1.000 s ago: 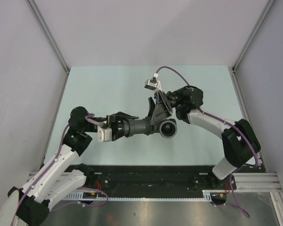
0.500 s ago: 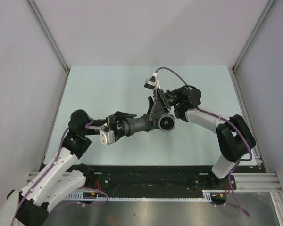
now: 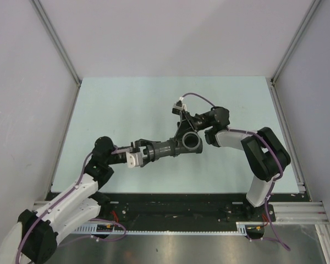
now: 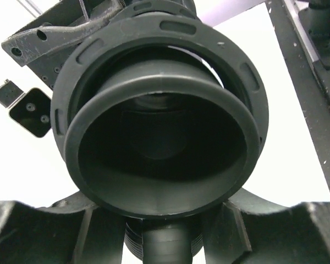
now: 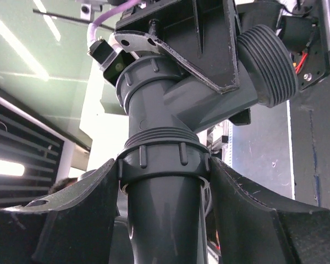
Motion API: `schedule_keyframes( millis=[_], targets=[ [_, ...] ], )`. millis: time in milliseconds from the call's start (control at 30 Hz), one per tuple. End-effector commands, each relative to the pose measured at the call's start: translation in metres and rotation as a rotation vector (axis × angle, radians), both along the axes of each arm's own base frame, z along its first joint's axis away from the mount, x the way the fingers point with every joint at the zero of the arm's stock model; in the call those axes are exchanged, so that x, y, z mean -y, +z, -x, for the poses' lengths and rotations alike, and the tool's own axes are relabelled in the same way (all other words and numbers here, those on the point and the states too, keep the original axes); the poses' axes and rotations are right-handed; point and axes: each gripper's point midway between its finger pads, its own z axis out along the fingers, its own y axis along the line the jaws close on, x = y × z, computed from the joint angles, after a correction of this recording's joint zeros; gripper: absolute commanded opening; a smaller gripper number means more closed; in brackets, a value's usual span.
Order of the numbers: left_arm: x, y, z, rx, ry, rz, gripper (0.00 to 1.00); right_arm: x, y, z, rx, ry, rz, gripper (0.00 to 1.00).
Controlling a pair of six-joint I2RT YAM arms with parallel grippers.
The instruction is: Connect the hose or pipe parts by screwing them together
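The straight tube (image 3: 160, 148) and the branched fitting (image 3: 190, 142) hang end to end above the table. My left gripper (image 3: 142, 153) is shut on the tube's left end. My right gripper (image 3: 183, 131) is shut on the fitting from behind. A wide flared mouth (image 4: 159, 165) fills the left wrist view, and my left gripper (image 4: 164, 234) flanks a threaded stub beneath it. In the right wrist view my right gripper (image 5: 165, 168) presses both sides of a ribbed collar (image 5: 164, 159) sitting on the fitting (image 5: 181, 104) thread, with a few turns showing above it.
The pale green table (image 3: 121, 104) is walled by white panels on three sides. A black rail (image 3: 176, 208) with wiring runs along the near edge. A purple cable (image 3: 201, 98) loops over the right wrist.
Both arms have carried the parts lower, toward the table. The right arm's elbow has swung in to the left and the left arm's elbow has shifted right. Both grips are unchanged.
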Motion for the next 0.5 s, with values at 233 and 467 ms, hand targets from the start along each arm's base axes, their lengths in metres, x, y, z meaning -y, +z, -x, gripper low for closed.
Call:
schedule_keyframes(
  millis=[233, 467],
  targets=[
    [0.018, -0.008, 0.034, -0.293, -0.167, 0.105, 0.0, 0.013, 0.054, -0.096, -0.548, -0.323, -0.146, 0.45],
    [0.021, -0.008, 0.035, -0.472, -0.161, 0.172, 0.0, 0.034, 0.049, -0.133, -0.612, -0.428, -0.186, 0.48]
  ],
)
